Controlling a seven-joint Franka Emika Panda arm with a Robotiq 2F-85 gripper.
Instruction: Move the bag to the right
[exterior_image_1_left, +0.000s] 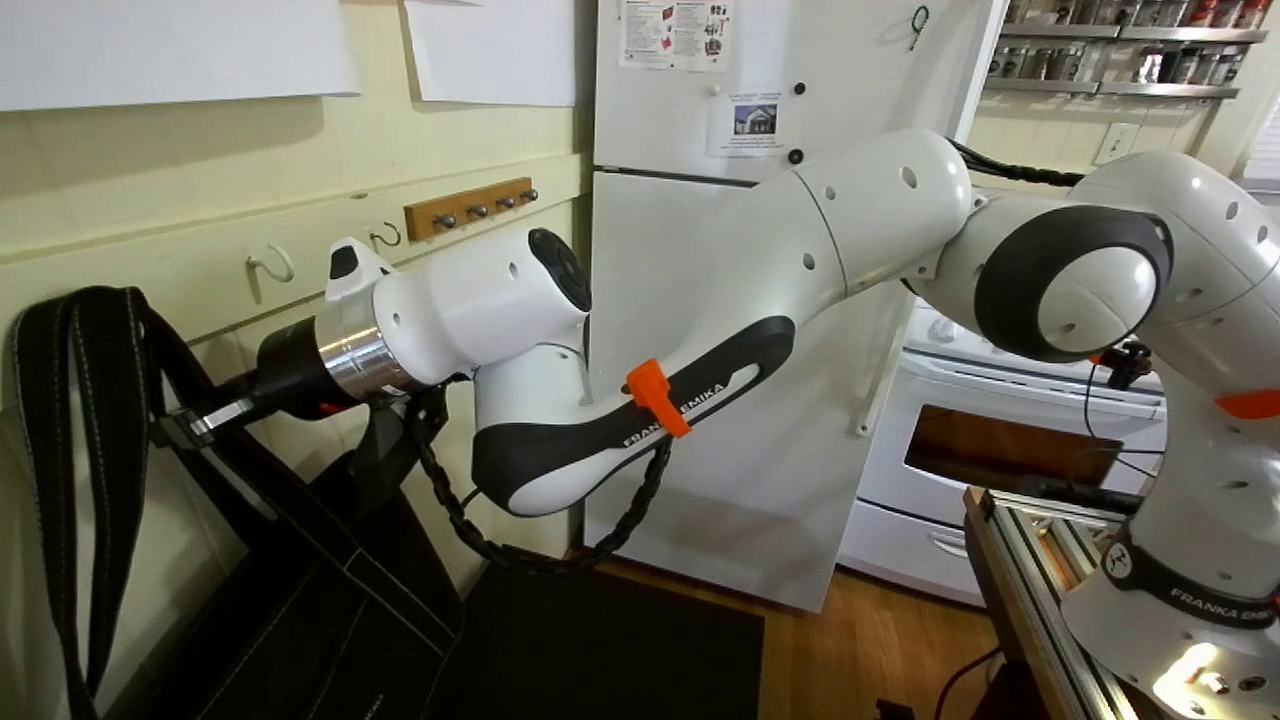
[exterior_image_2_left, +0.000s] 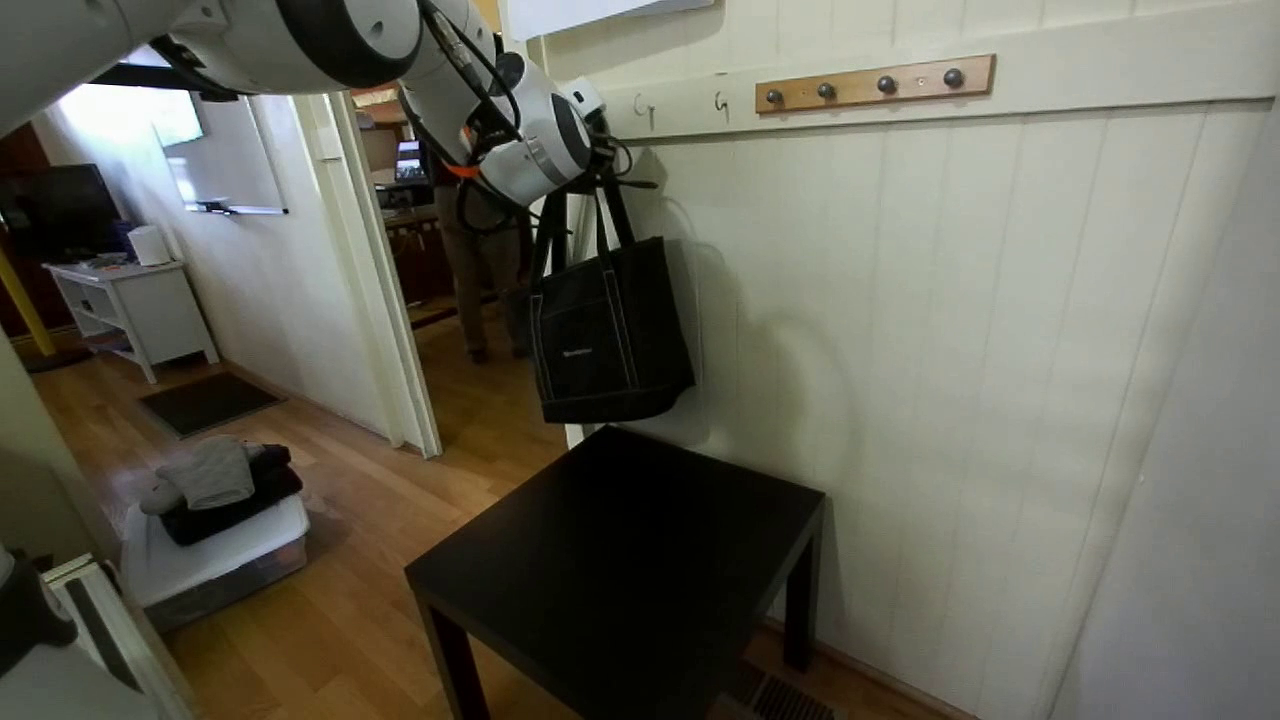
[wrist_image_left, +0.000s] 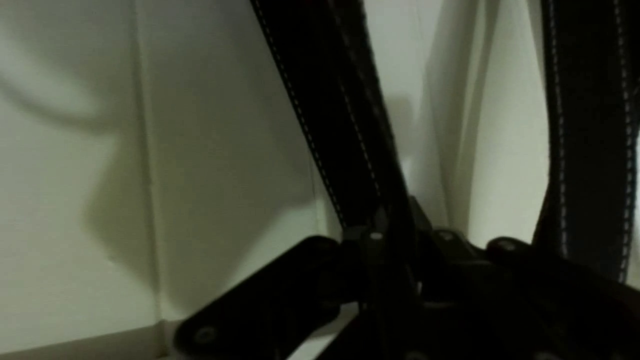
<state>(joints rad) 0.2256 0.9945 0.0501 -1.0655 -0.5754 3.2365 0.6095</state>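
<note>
The bag (exterior_image_1_left: 300, 630) is a large black tote that hangs by its straps beside the pale panelled wall. In an exterior view the bag (exterior_image_2_left: 615, 335) hangs upright above the black table. My gripper (exterior_image_1_left: 182, 428) is at the looped straps, above the bag body. In the wrist view a black strap (wrist_image_left: 325, 115) with white stitching runs down between the fingers of the gripper (wrist_image_left: 395, 232), which are shut on it. Another strap (wrist_image_left: 590, 130) hangs outside the fingers on the right. The strap loops rise above the gripper; whether a hook holds their top is hidden.
A black table (exterior_image_2_left: 640, 570) stands below the bag. A white hook (exterior_image_1_left: 272, 265), a dark hook (exterior_image_1_left: 388, 235) and a wooden peg rack (exterior_image_1_left: 470, 208) are on the wall. A white refrigerator (exterior_image_1_left: 720, 400) stands behind the arm. A doorway frame (exterior_image_2_left: 375, 270) is near the bag.
</note>
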